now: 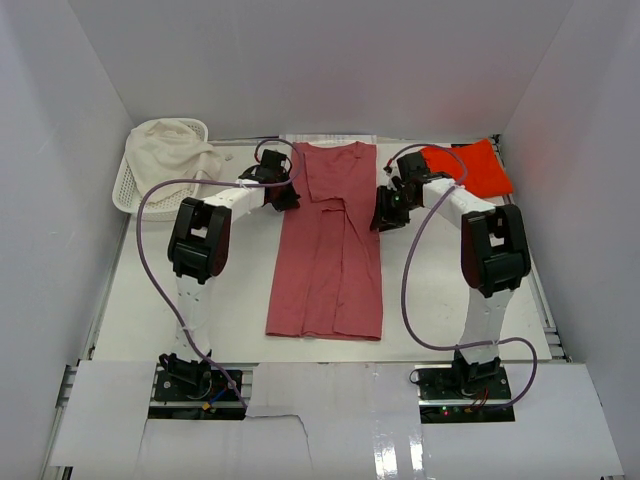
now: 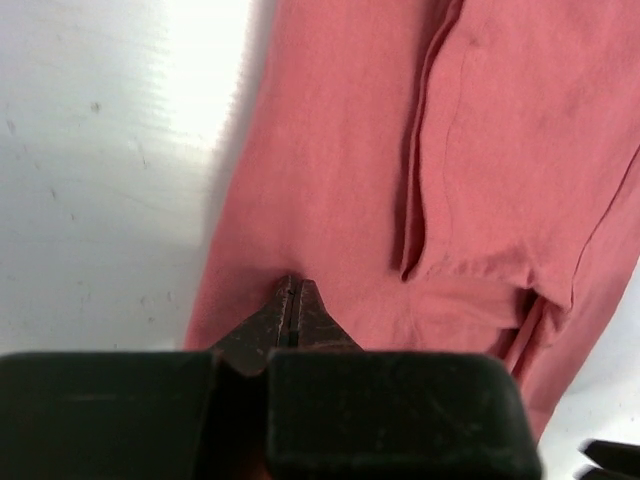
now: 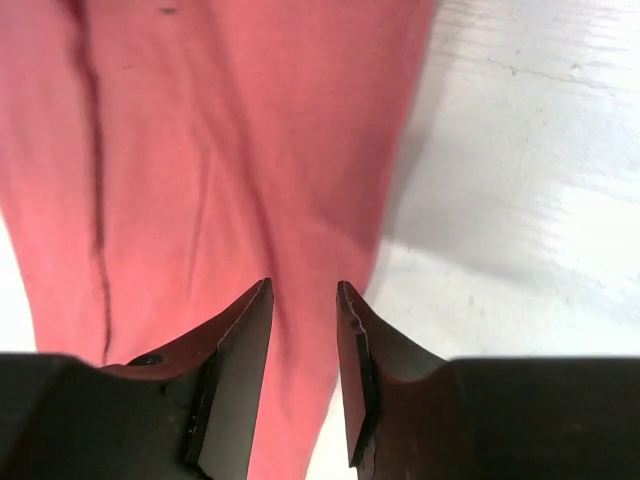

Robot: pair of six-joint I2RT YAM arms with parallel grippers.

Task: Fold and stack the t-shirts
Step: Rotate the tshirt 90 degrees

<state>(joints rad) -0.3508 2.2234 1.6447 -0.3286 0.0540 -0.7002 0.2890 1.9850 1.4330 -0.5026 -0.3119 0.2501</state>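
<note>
Long dusty rose-red cotton t-shirt [image 1: 327, 250] lies folded into a narrow strip down the middle of the white table [image 1: 240, 290] — bare surface on both flanks. Left gripper [image 2: 290, 300] is closed tight just inside its left edge; can't tell if cloth is caught. Right gripper [image 3: 303, 287] stands parted over the right edge, holding nothing. Bright orange-red folded t-shirt [image 1: 468, 168] sits far right — well apart.

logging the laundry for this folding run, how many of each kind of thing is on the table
t-shirts: 2, the dusty rose t-shirt and the orange-red t-shirt
white basket: 1
cream cloth in the basket: 1
total: 4
</note>
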